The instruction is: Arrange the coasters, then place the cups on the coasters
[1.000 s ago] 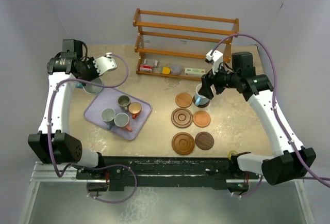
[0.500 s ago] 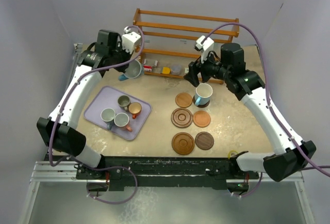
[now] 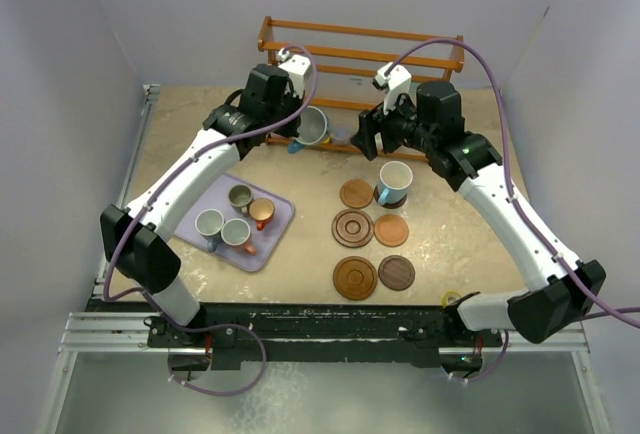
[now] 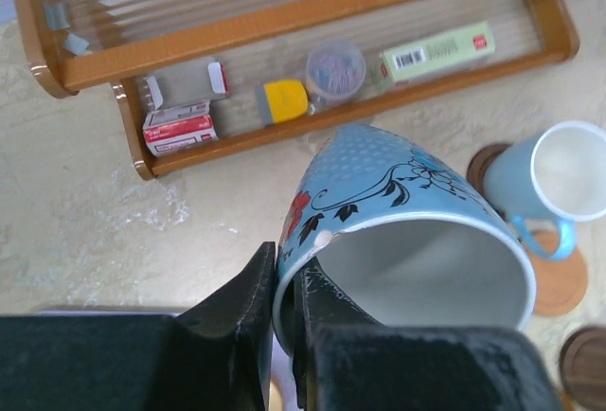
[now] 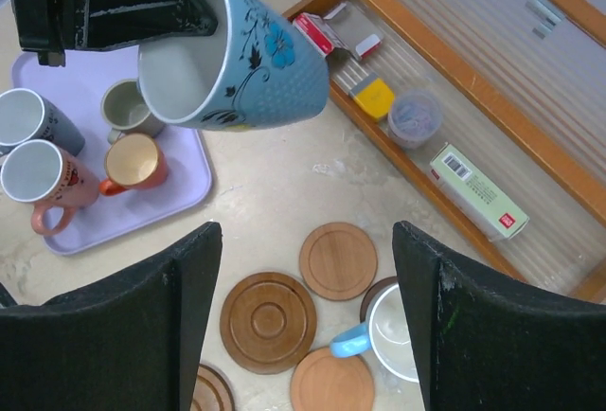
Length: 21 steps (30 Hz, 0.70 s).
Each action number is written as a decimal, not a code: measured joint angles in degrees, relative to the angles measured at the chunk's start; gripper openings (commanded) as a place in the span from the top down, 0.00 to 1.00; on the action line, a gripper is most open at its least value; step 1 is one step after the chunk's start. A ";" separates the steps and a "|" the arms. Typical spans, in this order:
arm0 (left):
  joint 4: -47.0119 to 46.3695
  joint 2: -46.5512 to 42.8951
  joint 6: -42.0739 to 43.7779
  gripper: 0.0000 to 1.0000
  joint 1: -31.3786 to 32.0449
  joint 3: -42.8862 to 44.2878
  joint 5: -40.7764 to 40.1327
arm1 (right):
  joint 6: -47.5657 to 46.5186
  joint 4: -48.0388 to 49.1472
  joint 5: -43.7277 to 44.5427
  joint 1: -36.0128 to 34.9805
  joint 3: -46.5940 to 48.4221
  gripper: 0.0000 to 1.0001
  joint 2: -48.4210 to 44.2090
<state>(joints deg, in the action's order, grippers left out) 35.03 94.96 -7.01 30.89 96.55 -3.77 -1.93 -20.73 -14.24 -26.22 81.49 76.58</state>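
No legible text; barcode label on green box (image 4: 434, 49), print unreadable.

Your left gripper (image 3: 298, 127) pinched a blue cup (image 3: 315, 127) in its jaws. Your right gripper (image 3: 366, 135) gaped, a second cup (image 3: 394, 181) near its jaws.

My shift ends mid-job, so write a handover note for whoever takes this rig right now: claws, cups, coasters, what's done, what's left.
Left claw: shut on the rim of a pale blue flower-patterned cup, held in the air before the wooden rack.
Right claw: open and empty.
Done: six round wooden coasters are laid out right of the lavender rectangular tray; a plain pale blue cup stands on a dark brown coaster.
Left: the held cup goes on one of five bare coasters, then the four small cups on the tray.
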 measured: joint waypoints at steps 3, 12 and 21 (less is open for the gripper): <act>-2.23 -0.46 -3.67 0.97 0.83 -0.02 -3.06 | 0.59 -0.37 1.38 -0.63 0.44 0.25 0.00; -4.33 -2.23 -10.97 0.97 4.50 -0.46 -10.86 | 1.66 -2.32 3.65 -3.80 6.84 0.25 1.95; -4.09 -2.23 -16.68 0.97 8.92 -0.46 -16.26 | 3.67 -4.52 7.54 -5.75 13.22 0.32 8.44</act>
<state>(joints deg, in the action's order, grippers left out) 30.94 92.73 -23.68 39.81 96.09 -20.03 1.74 -25.26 -6.70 -31.97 94.72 85.01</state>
